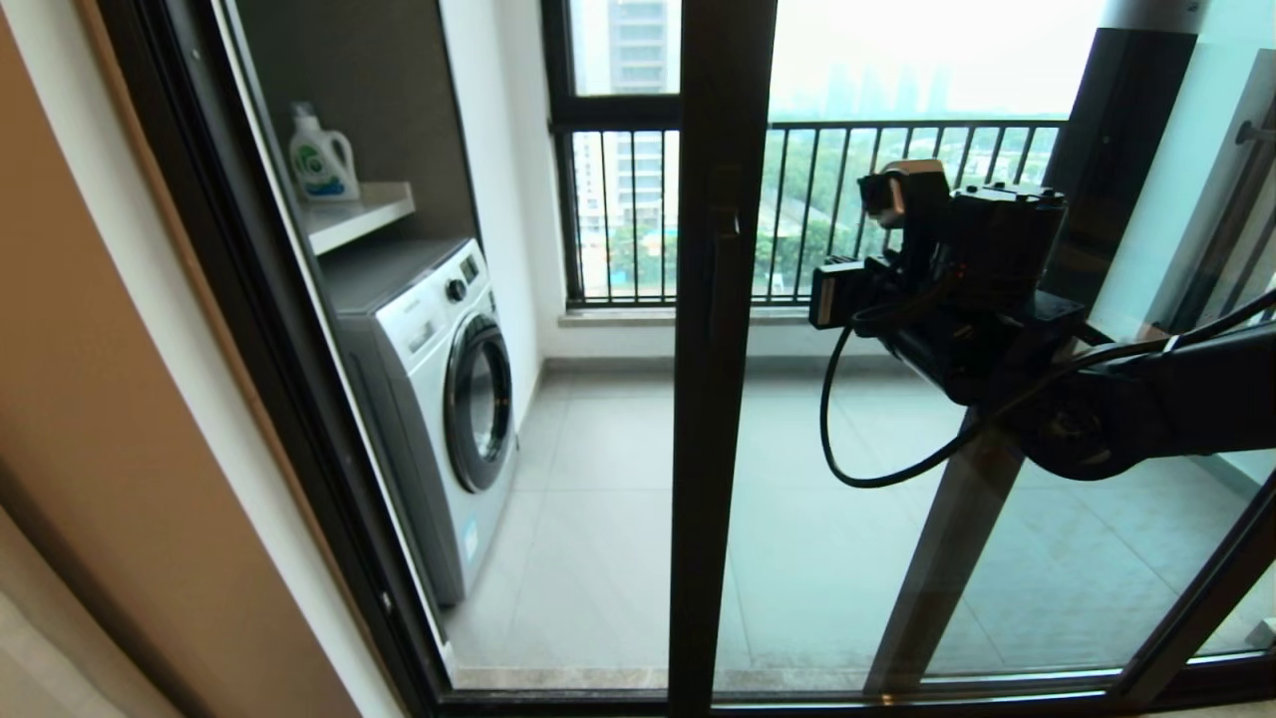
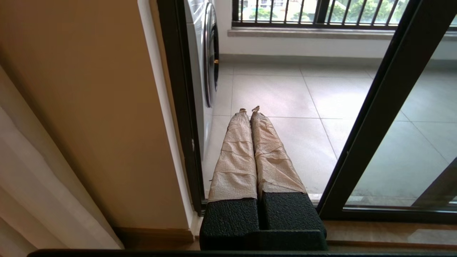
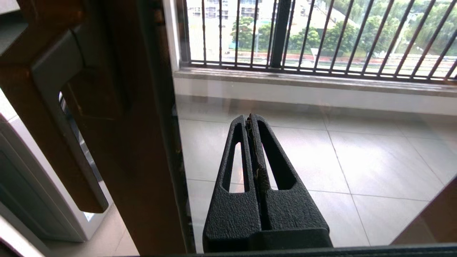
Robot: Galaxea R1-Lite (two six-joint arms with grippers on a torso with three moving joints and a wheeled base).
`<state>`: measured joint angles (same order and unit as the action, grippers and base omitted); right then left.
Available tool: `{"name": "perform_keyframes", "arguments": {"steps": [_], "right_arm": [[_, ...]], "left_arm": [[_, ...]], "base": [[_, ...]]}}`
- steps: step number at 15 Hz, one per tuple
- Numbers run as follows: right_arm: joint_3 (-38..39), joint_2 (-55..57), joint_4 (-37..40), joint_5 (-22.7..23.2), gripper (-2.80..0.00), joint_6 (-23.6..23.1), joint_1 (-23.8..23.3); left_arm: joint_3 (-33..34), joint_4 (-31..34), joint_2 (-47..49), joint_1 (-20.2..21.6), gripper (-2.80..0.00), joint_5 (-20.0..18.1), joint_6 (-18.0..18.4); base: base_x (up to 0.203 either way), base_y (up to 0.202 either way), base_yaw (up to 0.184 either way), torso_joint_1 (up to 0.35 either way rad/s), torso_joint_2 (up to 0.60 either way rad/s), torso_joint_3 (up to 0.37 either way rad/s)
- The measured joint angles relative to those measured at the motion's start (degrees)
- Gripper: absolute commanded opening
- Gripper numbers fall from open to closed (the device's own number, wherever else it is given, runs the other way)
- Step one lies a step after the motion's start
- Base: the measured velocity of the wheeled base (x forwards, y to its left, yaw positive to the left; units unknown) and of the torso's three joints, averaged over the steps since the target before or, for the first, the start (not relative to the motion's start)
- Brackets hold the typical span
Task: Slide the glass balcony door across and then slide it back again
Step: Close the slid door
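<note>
The glass balcony door (image 1: pixel 718 399) stands with its dark brown stile mid-view, its glass stretching to the right, and a gap open on its left. A slim dark handle (image 1: pixel 723 289) sits on that stile. My right gripper (image 1: pixel 835 294) hovers at handle height just right of the stile, in front of the glass. In the right wrist view it (image 3: pixel 250 117) is shut and empty, with the handle (image 3: pixel 60 117) off to its side. My left gripper (image 2: pixel 249 110), with paper-taped fingers, is shut and empty, held low by the threshold between the jamb and the door stile (image 2: pixel 378 117).
A white washing machine (image 1: pixel 439 399) stands on the balcony's left, with a detergent bottle (image 1: pixel 321 160) on the shelf above. A black railing (image 1: pixel 897 179) lines the far window. A second dark-framed pane (image 1: pixel 957 558) is behind the door. A tan wall (image 1: pixel 100 399) borders the left.
</note>
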<state>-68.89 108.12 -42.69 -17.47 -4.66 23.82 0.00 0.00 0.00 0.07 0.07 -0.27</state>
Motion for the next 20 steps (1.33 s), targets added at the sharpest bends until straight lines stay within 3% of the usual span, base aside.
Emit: {"name": "perform_keyframes", "arguments": {"steps": [8,13,17,20], "right_arm": [[18.81,-23.72,0.50,2.04,-2.80,2.36,-2.14],[36.72,-48.59,2.77,-2.55,-2.80,-3.71,-2.92],[39.86,-70.85,16.19,-3.23,-2.80,-6.33,-10.10],[41.57,-86.32,27.50,-0.74,-2.80,-7.80,-17.35]], "left_arm": [[0.00,0.00,0.00,0.00,-2.80,0.00,0.00],[0.00,0.00,0.00,0.00,-2.80,0.00,-0.02],[0.00,0.00,0.00,0.00,-2.80,0.00,-0.02],[0.00,0.02,0.00,-0.02,-2.80,0.00,0.02]], "base": [[0.000,0.000,0.000,0.000,0.00,0.000],[0.000,0.000,0.000,0.000,0.00,0.000],[0.000,0.000,0.000,0.000,0.00,0.000],[0.000,0.000,0.000,0.000,0.00,0.000]]}}
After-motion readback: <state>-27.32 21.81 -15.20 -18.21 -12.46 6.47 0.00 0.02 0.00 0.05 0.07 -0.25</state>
